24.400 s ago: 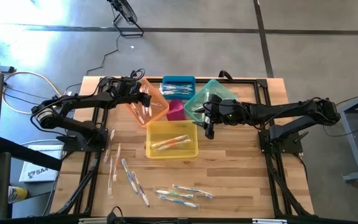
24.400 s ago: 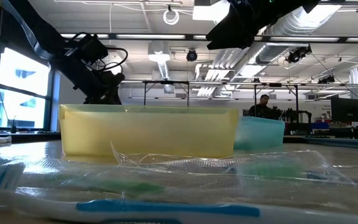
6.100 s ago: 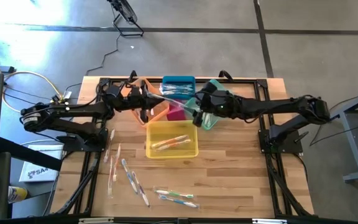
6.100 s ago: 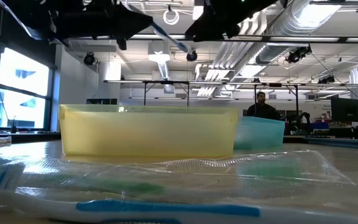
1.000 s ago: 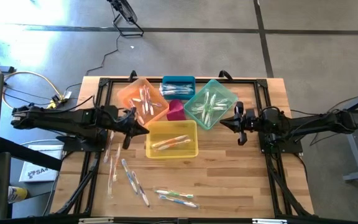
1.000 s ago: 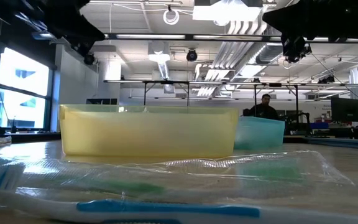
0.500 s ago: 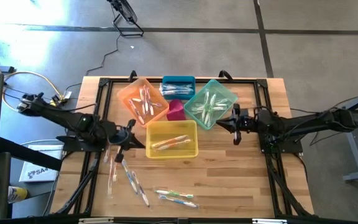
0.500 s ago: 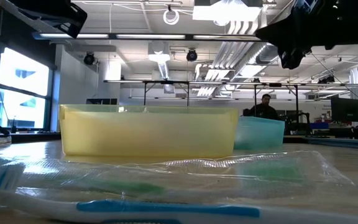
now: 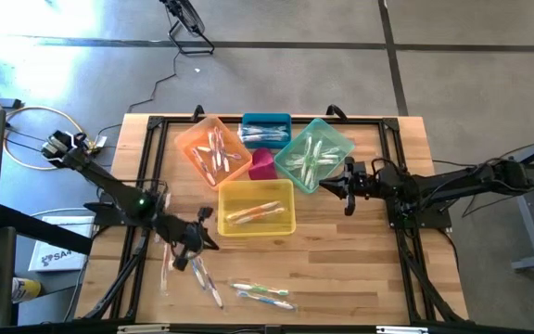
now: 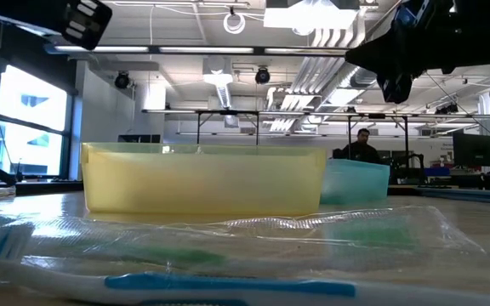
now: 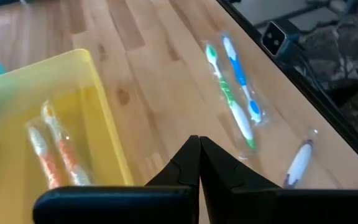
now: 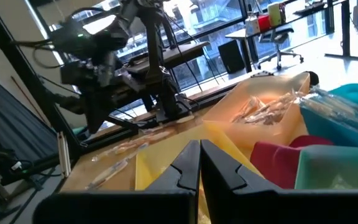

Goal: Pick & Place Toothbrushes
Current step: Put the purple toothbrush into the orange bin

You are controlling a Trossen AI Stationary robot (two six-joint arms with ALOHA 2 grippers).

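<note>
Wrapped toothbrushes lie loose on the wooden table: a few at the left (image 9: pixel 167 252), a few more (image 9: pixel 204 276), and a green-and-blue bunch by the near edge (image 9: pixel 263 295) (image 11: pixel 235 102). Others rest in the orange bin (image 9: pixel 213 151), blue bin (image 9: pixel 266 130), teal bin (image 9: pixel 313 154) and yellow bin (image 9: pixel 256 207). My left gripper (image 9: pixel 209 245) (image 11: pixel 199 146) is shut and holds nothing, hovering over the table left of the yellow bin's near corner, above the loose toothbrushes. My right gripper (image 9: pixel 332 187) (image 12: pixel 199 149) is shut, holds nothing and hangs level just right of the teal bin.
A small magenta bin (image 9: pixel 262 165) sits between the orange, blue and teal bins. A black frame rail (image 9: pixel 406 269) runs along each side of the table. A large bare stretch of wood (image 9: pixel 350 260) lies right of the yellow bin. A person (image 10: pixel 361 144) shows far back in the room.
My left gripper has swung from beside the orange bin toward the table's near edge, past the yellow bin's left side, and now hangs over the loose toothbrushes, now shut. My right gripper has edged slightly away from the teal bin.
</note>
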